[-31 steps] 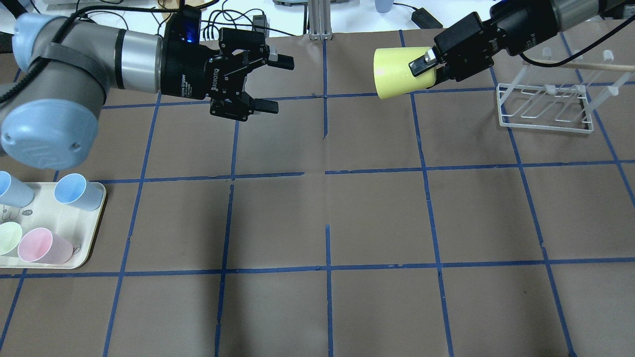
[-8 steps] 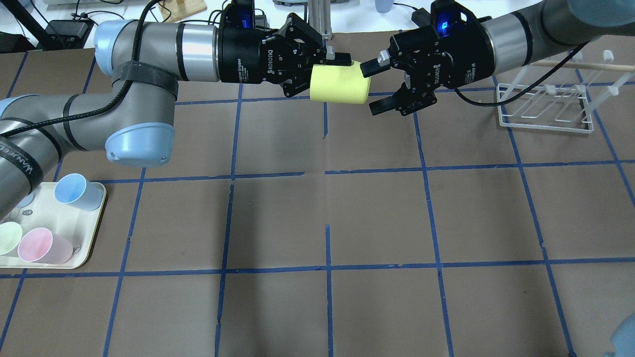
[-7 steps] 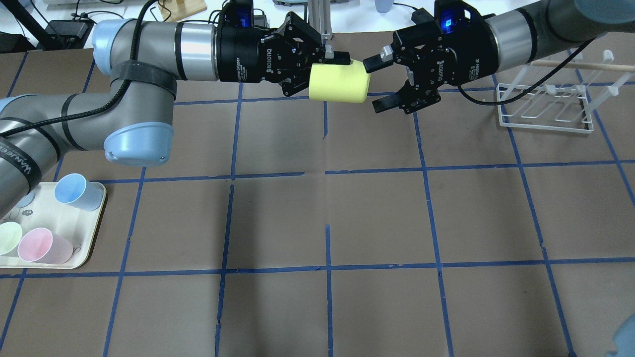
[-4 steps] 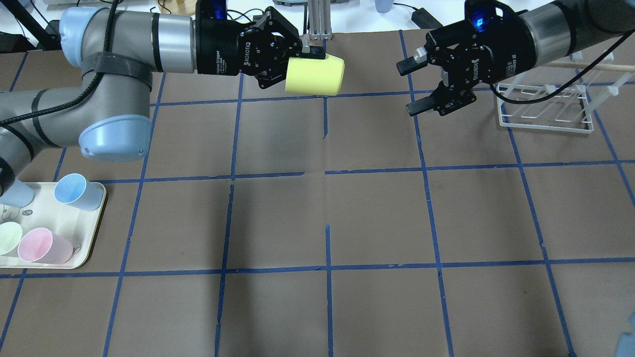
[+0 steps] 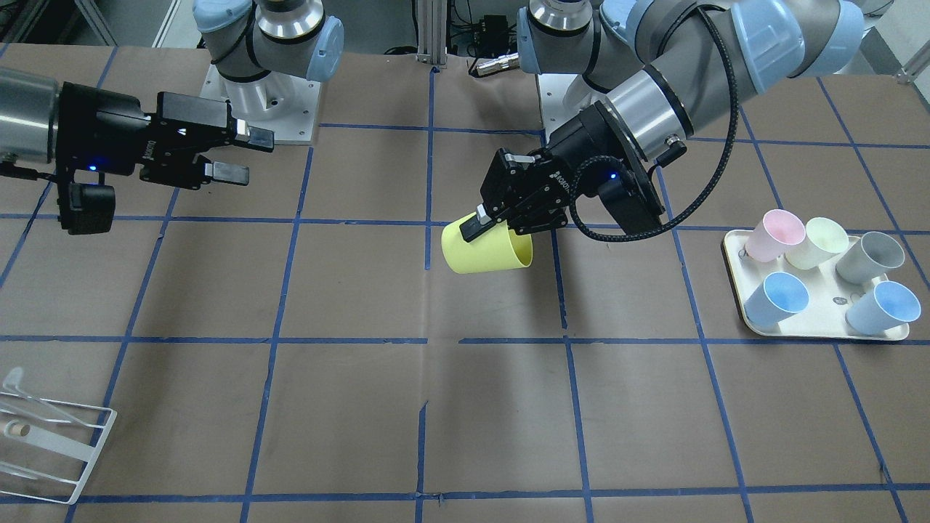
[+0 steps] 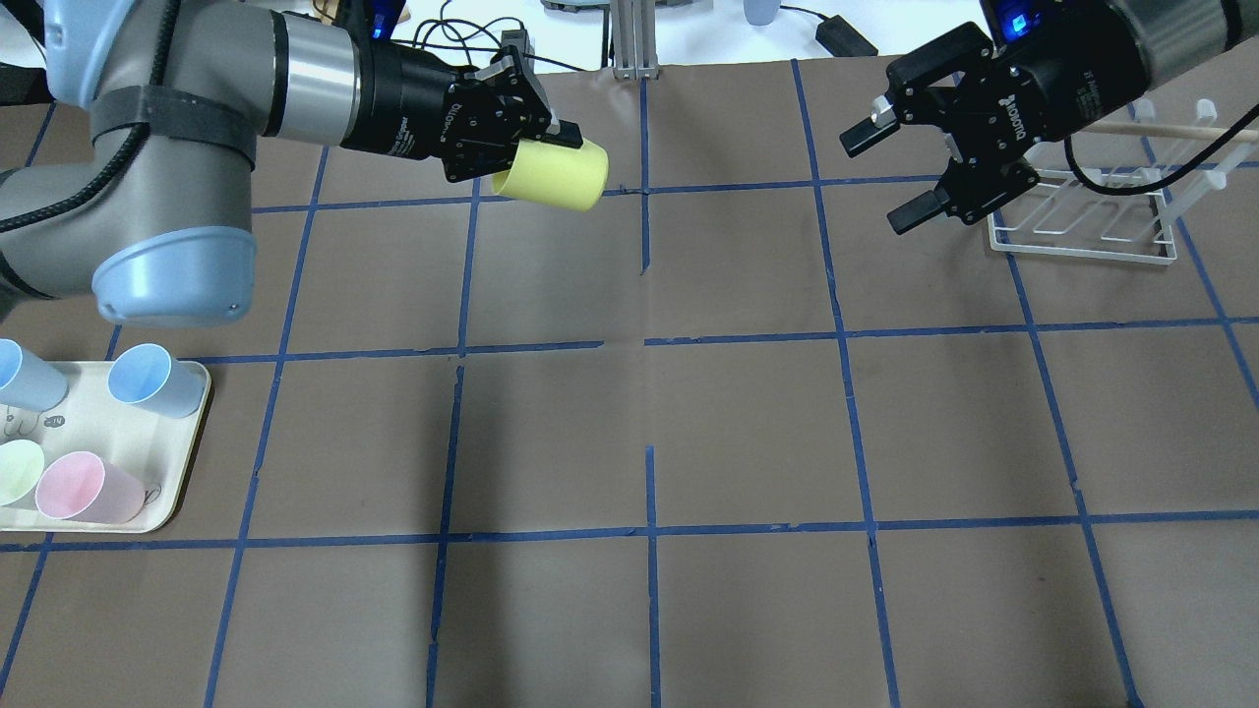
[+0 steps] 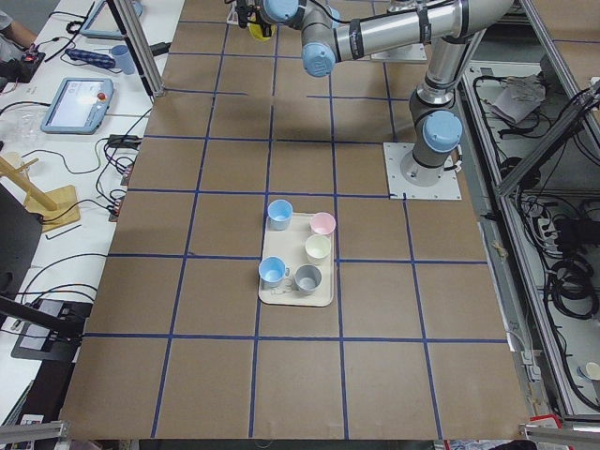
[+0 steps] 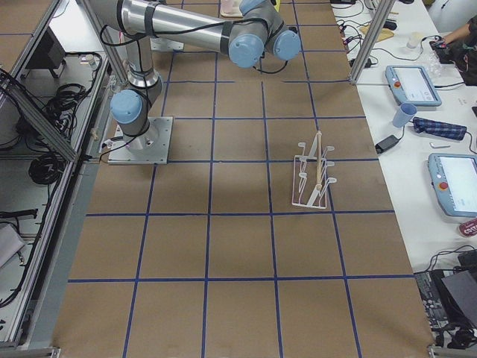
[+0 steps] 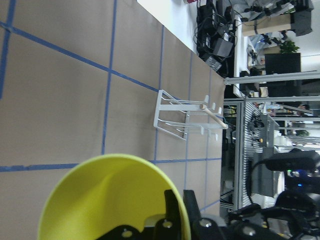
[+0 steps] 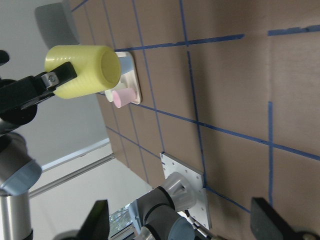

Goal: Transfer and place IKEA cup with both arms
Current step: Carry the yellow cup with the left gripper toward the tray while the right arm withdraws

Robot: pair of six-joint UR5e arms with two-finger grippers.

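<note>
The left end effector (image 6: 544,147) is clamped on the rim of the yellow cup (image 6: 553,177), holding it sideways above the tabletop (image 6: 748,413), far and left of centre. The right end effector (image 6: 880,175), fingers apart, hangs empty beside the white rack (image 6: 1082,211), far right.

The table (image 6: 748,413) is viewed by six cameras. One is set high behind the robot (image 6: 167,128), looking forward and down. Another is set across the table, facing the robot at the far edge. The tray (image 6: 184,464), the wire rack (image 6: 1080,214) and the table's middle are shared by both. Two are mounted high over the table's ends, looking along it from far off. Two wrist cameras are turned sideways; the yellow cup (image 9: 110,200) is seen very near in the left, farther in the right.
</note>
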